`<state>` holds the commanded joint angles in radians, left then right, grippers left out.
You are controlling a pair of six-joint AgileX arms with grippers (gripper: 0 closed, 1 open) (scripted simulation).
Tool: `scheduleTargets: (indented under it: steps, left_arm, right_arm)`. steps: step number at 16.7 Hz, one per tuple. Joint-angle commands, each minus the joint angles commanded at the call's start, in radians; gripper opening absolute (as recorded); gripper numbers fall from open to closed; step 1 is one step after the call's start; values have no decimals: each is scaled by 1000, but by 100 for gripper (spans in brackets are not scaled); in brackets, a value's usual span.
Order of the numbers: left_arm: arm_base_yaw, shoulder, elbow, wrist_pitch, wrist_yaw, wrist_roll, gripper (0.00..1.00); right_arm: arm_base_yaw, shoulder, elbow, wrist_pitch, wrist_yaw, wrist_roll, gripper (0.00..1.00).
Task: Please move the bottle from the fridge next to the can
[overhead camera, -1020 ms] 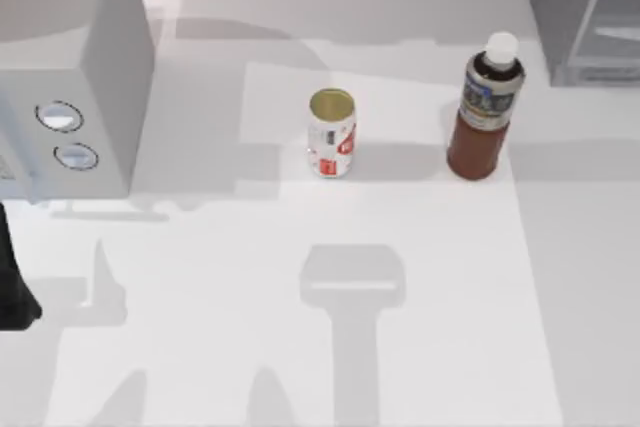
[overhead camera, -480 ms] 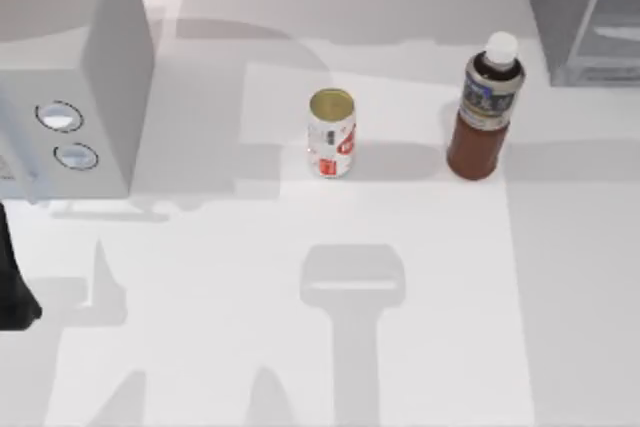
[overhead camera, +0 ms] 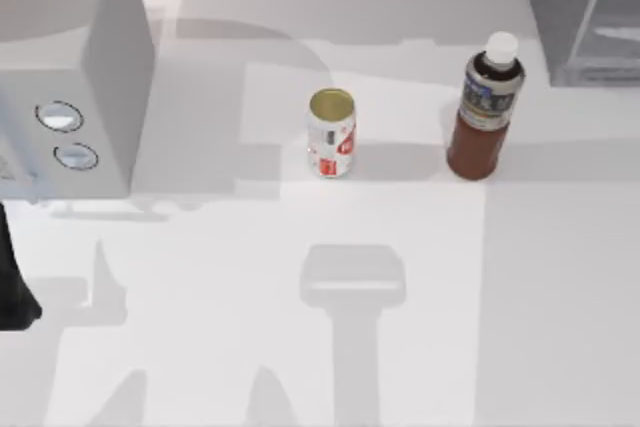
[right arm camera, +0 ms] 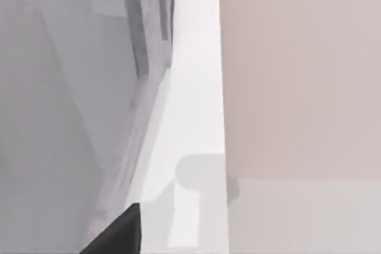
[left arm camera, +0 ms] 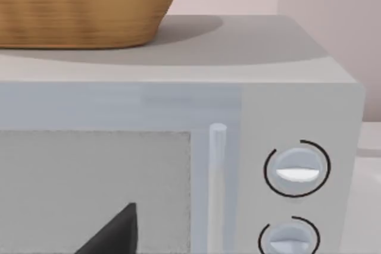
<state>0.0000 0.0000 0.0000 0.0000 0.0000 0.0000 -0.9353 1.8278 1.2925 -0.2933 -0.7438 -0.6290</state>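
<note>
Our slim bottle (overhead camera: 486, 117) of reddish-brown liquid, white-capped, stands upright on the white table (overhead camera: 300, 347), well right of the small white can (overhead camera: 332, 133) with red markings, near the grey glass-panelled fridge (overhead camera: 585, 7). Whether our left and right claws are open, we cannot tell.

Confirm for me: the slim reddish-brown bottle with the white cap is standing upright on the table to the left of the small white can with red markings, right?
Not quite. The top view shows the slim reddish-brown bottle with the white cap upright on the table, but to the right of the small white can with red markings, apart from it, near the large grey fridge.
</note>
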Motion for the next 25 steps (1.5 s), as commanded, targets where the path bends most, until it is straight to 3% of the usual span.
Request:
scheduleTargets:
  steps: [6, 9, 12, 19, 22, 25]
  left_arm:
    - [0, 0, 0, 0, 0, 0, 100]
    - [0, 0, 0, 0, 0, 0, 100]
    - [0, 0, 0, 0, 0, 0, 100]
    - [0, 0, 0, 0, 0, 0, 100]
    - [0, 0, 0, 0, 0, 0, 100]
    - [0, 0, 0, 0, 0, 0, 100]
  right_arm:
    - [-2, -7, -8, 12, 2, 8, 100]
    - [62, -20, -28, 41, 60, 61, 100]
    - [221, -49, -76, 100, 184, 171, 100]
    - [760, -158, -233, 277, 582, 501, 100]
    - [884, -198, -284, 332, 699, 601, 100]
    - [914, -210, -298, 347, 728, 629, 100]
